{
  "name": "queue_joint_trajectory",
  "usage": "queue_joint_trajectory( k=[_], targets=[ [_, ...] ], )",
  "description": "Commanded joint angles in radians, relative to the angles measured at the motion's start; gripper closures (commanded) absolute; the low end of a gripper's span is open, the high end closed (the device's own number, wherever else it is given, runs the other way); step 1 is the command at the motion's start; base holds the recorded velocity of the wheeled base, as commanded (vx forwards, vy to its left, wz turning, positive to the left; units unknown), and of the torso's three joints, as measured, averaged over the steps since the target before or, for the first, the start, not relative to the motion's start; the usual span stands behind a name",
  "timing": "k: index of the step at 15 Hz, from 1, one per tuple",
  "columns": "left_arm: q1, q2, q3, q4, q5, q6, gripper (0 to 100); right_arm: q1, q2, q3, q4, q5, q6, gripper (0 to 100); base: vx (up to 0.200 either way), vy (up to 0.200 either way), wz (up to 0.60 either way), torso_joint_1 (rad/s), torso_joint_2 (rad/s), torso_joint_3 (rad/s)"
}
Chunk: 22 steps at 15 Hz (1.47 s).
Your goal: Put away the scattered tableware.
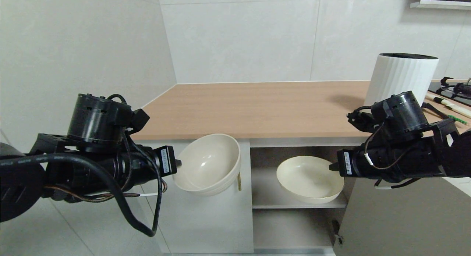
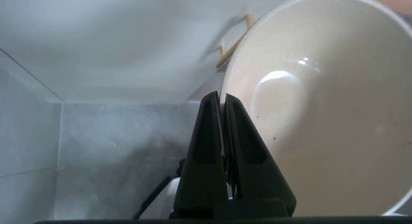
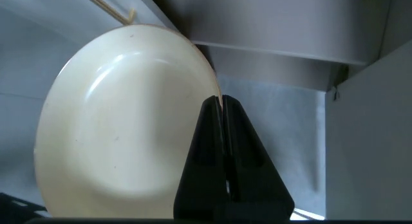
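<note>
Deep cream bowl (image 1: 208, 164) is held tilted by its rim in the clamped left gripper (image 1: 179, 162), in front of the closed cabinet door (image 1: 206, 219) under the wooden countertop (image 1: 250, 109); shallow cream bowl (image 1: 309, 178) is pinched at its rim by the right gripper (image 1: 331, 167) over the open cabinet's shelf (image 1: 263, 203).
</note>
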Motion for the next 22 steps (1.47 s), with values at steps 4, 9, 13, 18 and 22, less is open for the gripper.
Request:
queue_joint_trajectory(
  k=[4, 9, 13, 18, 22],
  targets=[
    [0.000, 0.009, 0.000, -0.002, 0.001, 0.000, 100, 0.001, 0.017, 0.002, 0.000, 0.000, -0.008, 100, 0.000, 0.000, 0.00, -0.167, 0.46, 0.290],
    [0.000, 0.021, 0.000, -0.008, 0.001, 0.000, 100, 0.001, 0.037, 0.000, 0.000, 0.000, -0.008, 100, 0.000, 0.000, 0.00, -0.117, 0.42, 0.299],
    [0.000, 0.029, 0.000, -0.008, 0.001, 0.006, 100, 0.001, 0.052, -0.001, 0.000, 0.000, -0.009, 100, 0.000, 0.000, 0.00, -0.025, 0.08, 0.049],
    [-0.001, 0.053, -0.008, -0.023, 0.001, 0.015, 100, -0.007, 0.251, -0.006, -0.130, -0.004, -0.008, 100, 0.000, 0.000, 0.00, 0.000, 0.00, 0.000],
    [-0.009, 0.064, -0.008, -0.048, 0.001, 0.027, 100, -0.028, 0.514, -0.057, -0.357, -0.095, -0.003, 100, 0.000, 0.000, 0.00, 0.000, 0.00, 0.000]
  ],
)
